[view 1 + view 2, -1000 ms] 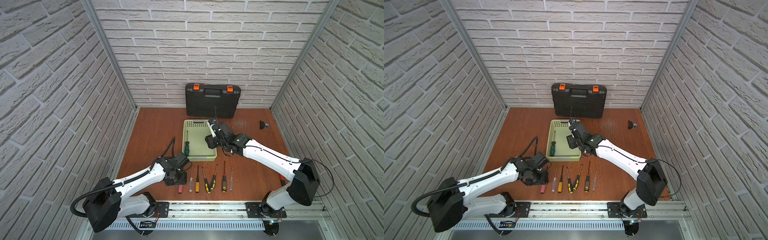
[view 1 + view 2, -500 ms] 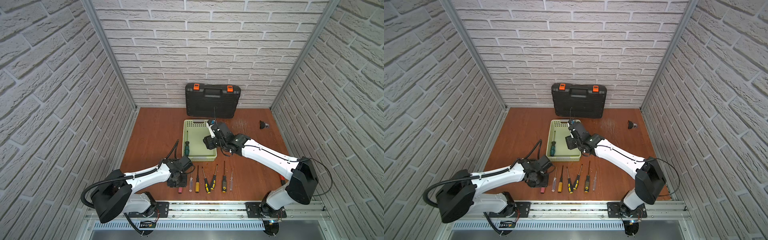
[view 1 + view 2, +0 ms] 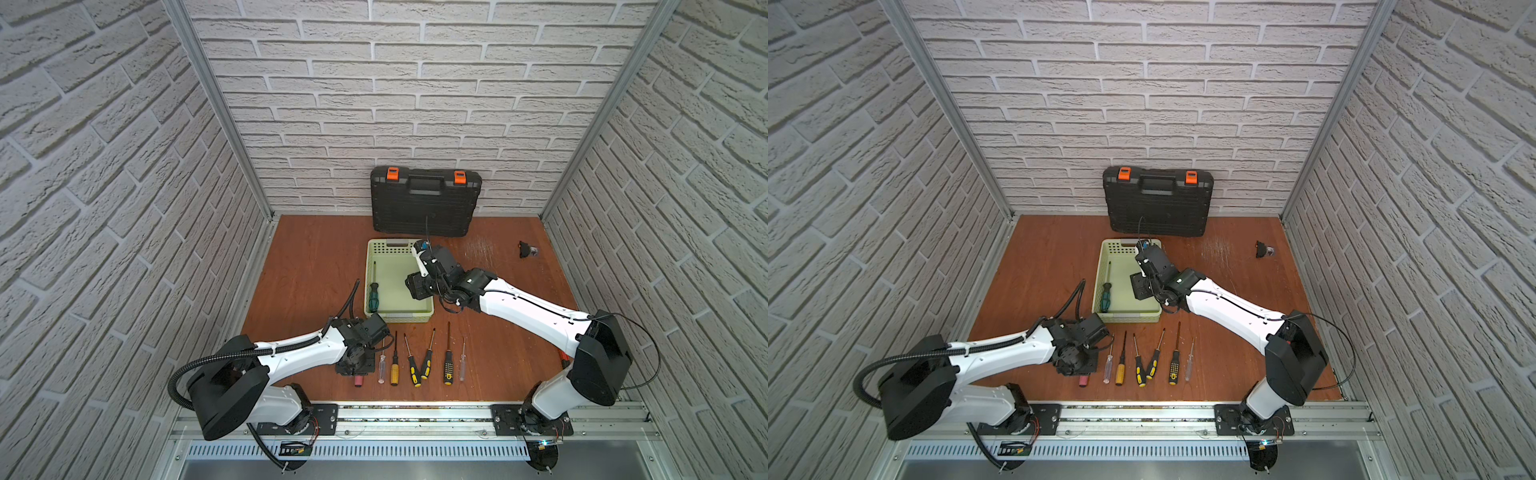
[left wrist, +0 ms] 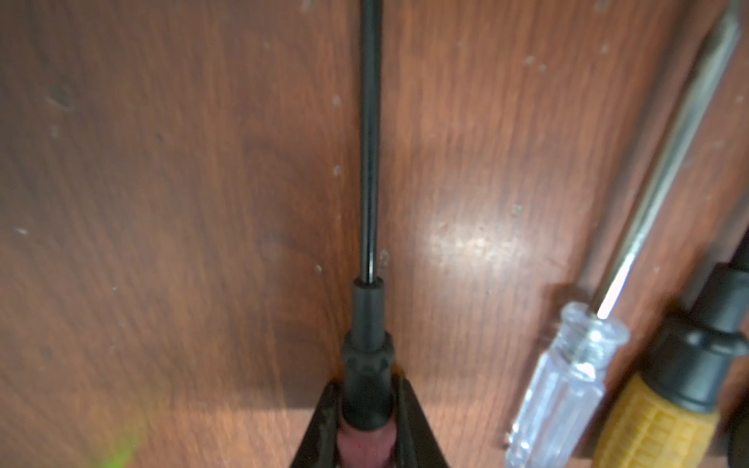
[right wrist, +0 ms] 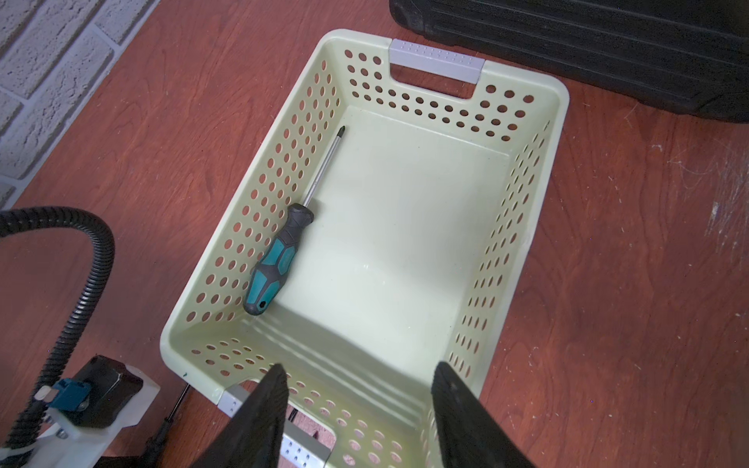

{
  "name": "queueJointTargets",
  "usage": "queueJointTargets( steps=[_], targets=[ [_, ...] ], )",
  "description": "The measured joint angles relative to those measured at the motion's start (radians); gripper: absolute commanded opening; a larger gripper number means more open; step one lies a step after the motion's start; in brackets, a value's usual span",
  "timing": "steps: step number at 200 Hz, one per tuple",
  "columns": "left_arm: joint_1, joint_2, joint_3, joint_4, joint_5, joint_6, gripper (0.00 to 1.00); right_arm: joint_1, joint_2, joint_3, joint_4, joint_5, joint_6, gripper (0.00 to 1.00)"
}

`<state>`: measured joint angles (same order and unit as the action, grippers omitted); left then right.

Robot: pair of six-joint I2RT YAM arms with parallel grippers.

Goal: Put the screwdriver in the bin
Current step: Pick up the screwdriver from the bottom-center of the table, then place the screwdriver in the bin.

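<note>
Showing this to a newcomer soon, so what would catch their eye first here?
Probably the row of screwdrivers laid out along the front, where the left fingers are clamped on the red-handled screwdriver at the row's end. Next, the pale green bin in the middle, with a teal-handled screwdriver lying along one wall and the right fingers open above it. A black toolcase with orange latches stands at the back.

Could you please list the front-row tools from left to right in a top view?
The red-handled screwdriver in the left pincer → clear-handled screwdriver → amber-handled screwdriver → black-and-yellow screwdriver → second black-and-yellow screwdriver → yellow-dotted black screwdriver → slim clear screwdriver.
</note>
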<state>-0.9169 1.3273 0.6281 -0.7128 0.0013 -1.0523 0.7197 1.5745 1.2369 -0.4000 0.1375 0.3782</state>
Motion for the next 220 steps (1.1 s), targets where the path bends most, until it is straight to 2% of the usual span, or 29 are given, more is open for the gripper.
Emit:
queueJointTargets(
  steps=[19,67,122,134,153,167,184,205,220],
  targets=[
    [0.000,-0.009,-0.004,0.001,-0.002,-0.005,0.04,0.000,0.000,0.000,0.000,0.000,0.000,0.59],
    [-0.001,-0.092,0.010,-0.032,0.027,-0.014,0.04,0.000,0.000,0.000,0.001,-0.001,0.005,0.59],
    [0.021,-0.223,0.166,-0.148,0.166,0.057,0.04,0.000,-0.006,0.005,-0.002,-0.011,0.008,0.59],
    [0.042,-0.257,0.200,-0.179,0.189,0.075,0.04,0.000,-0.019,0.005,-0.004,-0.011,0.009,0.59],
    [0.127,-0.276,0.261,-0.208,0.232,0.108,0.03,0.000,-0.052,0.005,-0.002,-0.010,0.012,0.59],
    [0.210,-0.237,0.328,-0.208,0.257,0.142,0.04,0.000,-0.080,0.005,0.005,-0.007,0.012,0.59],
    [0.288,-0.118,0.446,-0.204,0.291,0.202,0.04,0.000,-0.098,0.005,0.016,-0.003,0.015,0.59],
    [0.336,0.067,0.613,-0.197,0.317,0.289,0.04,0.000,-0.098,0.005,0.025,-0.005,0.027,0.59],
    [0.357,0.195,0.727,-0.195,0.323,0.343,0.00,0.000,-0.098,0.004,0.033,-0.010,0.038,0.59]
  ],
)
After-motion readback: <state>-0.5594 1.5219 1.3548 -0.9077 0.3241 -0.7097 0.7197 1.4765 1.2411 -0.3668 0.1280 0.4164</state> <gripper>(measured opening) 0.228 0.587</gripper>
